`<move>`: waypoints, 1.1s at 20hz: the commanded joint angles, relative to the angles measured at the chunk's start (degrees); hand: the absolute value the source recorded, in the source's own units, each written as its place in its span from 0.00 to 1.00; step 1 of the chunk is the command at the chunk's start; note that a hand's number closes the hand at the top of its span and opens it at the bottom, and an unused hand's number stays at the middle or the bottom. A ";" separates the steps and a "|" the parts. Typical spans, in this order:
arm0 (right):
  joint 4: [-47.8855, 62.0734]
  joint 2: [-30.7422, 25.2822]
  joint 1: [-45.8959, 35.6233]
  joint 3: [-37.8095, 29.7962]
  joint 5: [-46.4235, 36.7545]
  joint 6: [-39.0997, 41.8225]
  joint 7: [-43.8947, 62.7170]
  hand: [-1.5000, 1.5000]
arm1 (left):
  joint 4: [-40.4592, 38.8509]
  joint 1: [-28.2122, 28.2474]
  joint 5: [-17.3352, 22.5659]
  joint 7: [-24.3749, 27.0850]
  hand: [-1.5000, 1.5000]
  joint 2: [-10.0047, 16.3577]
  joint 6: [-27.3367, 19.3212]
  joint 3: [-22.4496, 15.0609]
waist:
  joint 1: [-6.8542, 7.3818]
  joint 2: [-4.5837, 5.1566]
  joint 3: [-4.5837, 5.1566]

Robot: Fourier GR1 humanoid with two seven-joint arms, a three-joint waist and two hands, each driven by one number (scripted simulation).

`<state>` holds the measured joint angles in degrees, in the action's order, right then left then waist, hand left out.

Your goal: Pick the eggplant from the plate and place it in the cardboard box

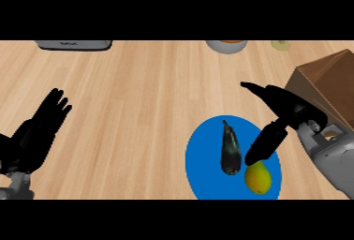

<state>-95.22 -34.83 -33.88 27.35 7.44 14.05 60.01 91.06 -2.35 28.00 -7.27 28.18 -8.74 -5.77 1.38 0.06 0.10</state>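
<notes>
The slim, glossy dark eggplant (230, 149) lies on a round blue plate (207, 165), just left of the spread right hand (296, 110). The brown cardboard box (330, 77) stands to that hand's right.

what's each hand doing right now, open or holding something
Left hand: open, resting at the left edge, holding nothing.
Right hand: open over the plate, eggplant not yet grasped.

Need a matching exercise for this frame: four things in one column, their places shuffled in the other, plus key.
Things:
1 eggplant
2 yellow fruit
3 cardboard box
4 left hand

Places:
a at the view's right edge
b middle of the blue plate
c lower right part of that plate
d at the view's left edge, open, fingers up

Pairs: 1-b, 2-c, 3-a, 4-d
</notes>
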 commanded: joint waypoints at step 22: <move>10.44 8.13 -0.53 0.39 -5.61 7.76 0.93 0.00 | 1.97 0.44 -5.96 -3.10 0.50 -4.79 0.77 3.85 | -1.03 -0.05 -0.10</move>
<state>-87.89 -28.03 -33.62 28.73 4.19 18.07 58.96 91.52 -1.26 24.03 -9.15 24.67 -6.71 -1.62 0.27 -0.03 0.02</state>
